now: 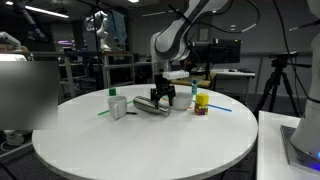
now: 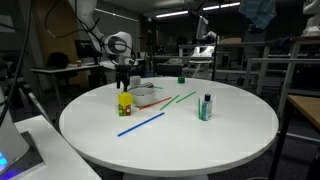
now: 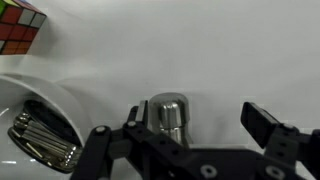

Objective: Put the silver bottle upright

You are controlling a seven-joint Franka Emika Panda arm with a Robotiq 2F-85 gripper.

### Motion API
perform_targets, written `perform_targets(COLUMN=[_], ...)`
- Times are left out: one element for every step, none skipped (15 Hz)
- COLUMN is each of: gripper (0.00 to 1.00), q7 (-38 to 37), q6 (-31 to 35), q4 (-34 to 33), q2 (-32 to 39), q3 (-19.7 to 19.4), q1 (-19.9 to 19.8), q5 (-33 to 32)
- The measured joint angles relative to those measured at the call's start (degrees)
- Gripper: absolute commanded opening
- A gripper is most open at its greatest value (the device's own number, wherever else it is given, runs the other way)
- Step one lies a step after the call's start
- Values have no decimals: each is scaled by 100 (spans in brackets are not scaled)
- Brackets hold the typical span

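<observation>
Tool (image 3: 182, 130) spread wide, fingers either side of silver bottle (image 3: 168, 112) w/o touching; bottle lies flat on surface (image 3: 200, 50).

In an exterior view a round white tabletop (image 1: 140, 150) carries a silver bottle (image 1: 148, 106) lying on its side toward the far edge. A robot arm (image 1: 172, 40) reaches down so that its jaws hang at the bottle's right end. Left of it stands a white mug (image 1: 117, 104) by a green stick (image 1: 103, 112); to the right sit a white bowl (image 1: 182, 100), a coloured cube (image 1: 201, 104) and a blue stick (image 1: 221, 108).
</observation>
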State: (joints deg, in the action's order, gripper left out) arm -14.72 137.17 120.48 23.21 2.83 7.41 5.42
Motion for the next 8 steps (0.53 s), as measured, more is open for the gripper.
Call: perform_targets(gripper=[100, 100, 100, 100, 100, 100, 100, 100], q7=[0, 0, 0, 0, 0, 1, 1, 1], q6=[46, 90, 137, 201, 272, 332, 384, 432], q4=[7, 15, 27, 43, 64, 86, 111, 135], q2=[3, 6, 8, 11, 16, 19, 20, 21], q3=[0, -1, -1, -4, -9, -14, -21, -28], q1=[0, 0, 0, 0, 0, -1, -1, -1], q5=[-1, -2, -4, -10, -13, -15, -17, -19])
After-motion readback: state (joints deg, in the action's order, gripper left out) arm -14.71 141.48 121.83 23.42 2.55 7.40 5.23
